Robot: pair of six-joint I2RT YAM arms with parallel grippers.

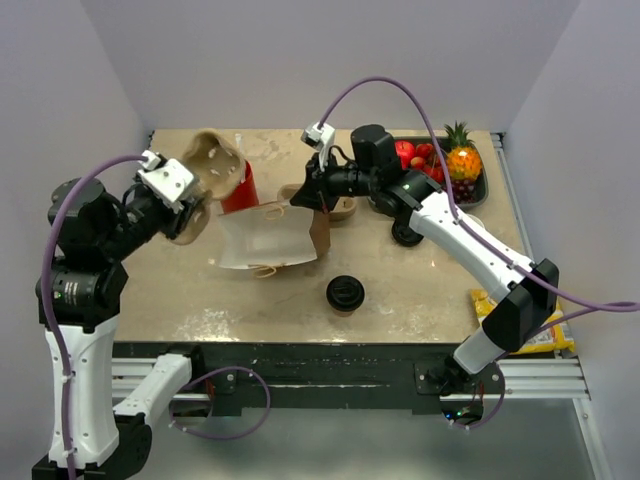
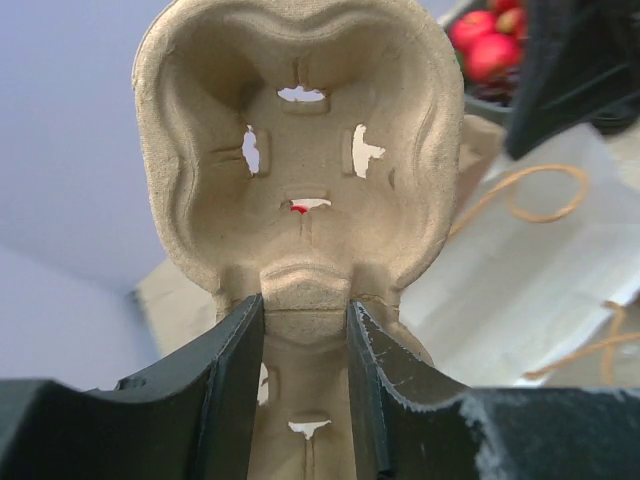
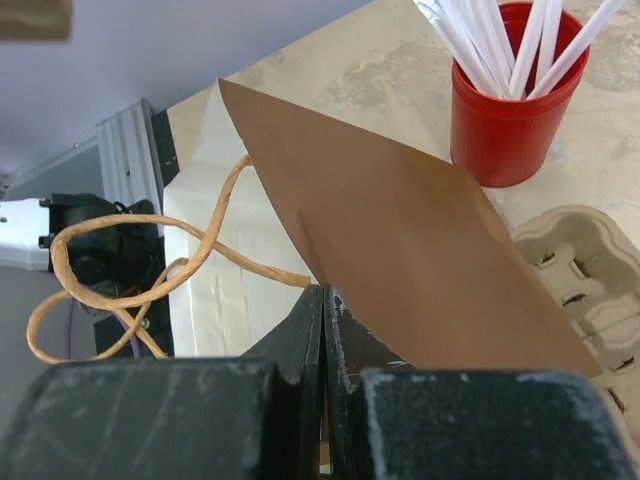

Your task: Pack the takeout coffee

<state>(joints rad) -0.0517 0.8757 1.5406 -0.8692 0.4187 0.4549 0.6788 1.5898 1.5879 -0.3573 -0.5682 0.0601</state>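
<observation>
Coffee (image 1: 344, 294): a black-lidded cup standing upright on the counter (image 1: 430, 290), near the middle of its near edge and free of both tools.

Left tool (image 2: 305, 310): the fingers (image 2: 235, 370) pinch the central ridge of a pulp carrier (image 2: 300, 150). The carrier is held off the counter above its far left part, with the hollow of its wells facing the wrist camera.

Right tool (image 3: 323, 300): the fingers are pressed together on the brown edge of a paper bag (image 3: 400, 240). The bag stands upright at the middle of the counter with its white inside showing through the open top. A twine handle (image 3: 150, 290) loops loose from the mouth. The coffee sits just nearward of the bag's right end, apart from it.

Beyond the bag, toward the far edge, stands a red cup (image 3: 510, 110) of white straws (image 3: 480, 40). A second carrier (image 3: 590, 280) lies flat beside it, under the right arm. A fruit tray (image 1: 480, 190) occupies the far right corner.
</observation>
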